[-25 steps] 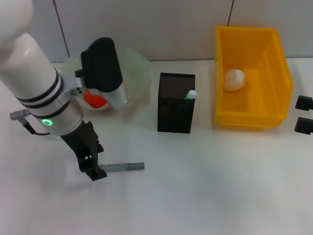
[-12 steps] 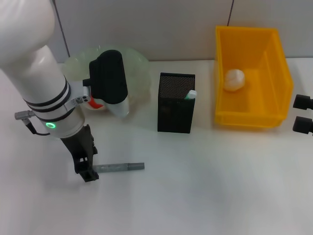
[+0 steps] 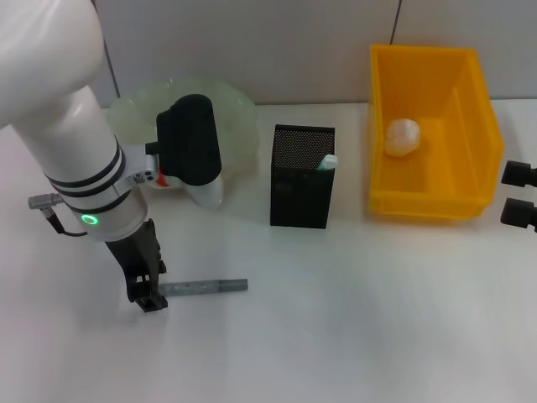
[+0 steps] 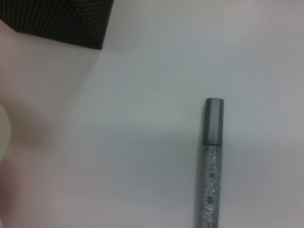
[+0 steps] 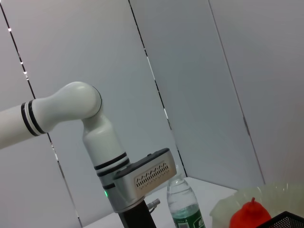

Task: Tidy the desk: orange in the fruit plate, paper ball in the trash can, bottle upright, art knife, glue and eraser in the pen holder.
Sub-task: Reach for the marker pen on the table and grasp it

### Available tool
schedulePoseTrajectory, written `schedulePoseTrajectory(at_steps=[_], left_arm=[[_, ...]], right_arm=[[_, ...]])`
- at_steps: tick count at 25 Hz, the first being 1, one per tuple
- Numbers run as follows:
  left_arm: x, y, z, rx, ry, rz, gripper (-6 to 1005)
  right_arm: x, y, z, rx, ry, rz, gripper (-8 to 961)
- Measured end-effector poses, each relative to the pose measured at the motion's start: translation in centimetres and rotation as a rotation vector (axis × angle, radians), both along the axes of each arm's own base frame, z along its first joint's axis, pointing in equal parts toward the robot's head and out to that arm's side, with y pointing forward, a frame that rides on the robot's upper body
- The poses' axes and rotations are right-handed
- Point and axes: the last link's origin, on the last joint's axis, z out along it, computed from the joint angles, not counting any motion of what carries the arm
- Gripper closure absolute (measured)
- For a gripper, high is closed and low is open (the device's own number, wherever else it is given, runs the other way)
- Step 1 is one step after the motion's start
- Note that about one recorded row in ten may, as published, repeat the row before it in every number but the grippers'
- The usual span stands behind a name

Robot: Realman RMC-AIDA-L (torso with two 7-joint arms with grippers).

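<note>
left gripper (image 3: 148,295): jaws down at the counter (image 3: 352,319) over the near end of the grey art knife (image 3: 204,286), part open, not closed on it | art knife flat, front-left of pen holder (image 3: 302,176) | right gripper (image 3: 520,197): parked at right edge, jaws apart, empty

Yellow bin (image 3: 470,92); black mesh holder (image 3: 302,180); grey glittery knife (image 3: 204,286).
</note>
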Motion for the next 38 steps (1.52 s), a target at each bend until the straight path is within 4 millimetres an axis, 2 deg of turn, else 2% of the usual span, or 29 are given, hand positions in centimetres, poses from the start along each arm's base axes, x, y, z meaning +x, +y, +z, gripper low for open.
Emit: schedulePoseTrajectory(at_steps=[6,38], left_arm=[[-0.3,0.07,-0.21,0.001,0.004,0.003,500],[-0.12,0.24,-0.29,-0.007,0.022,-0.006,530]], right_arm=[[-0.02,0.03,-0.03,0.001,0.0,0.0,208],[-0.08,0.06,-0.17,0.0,0.001,0.003,208]])
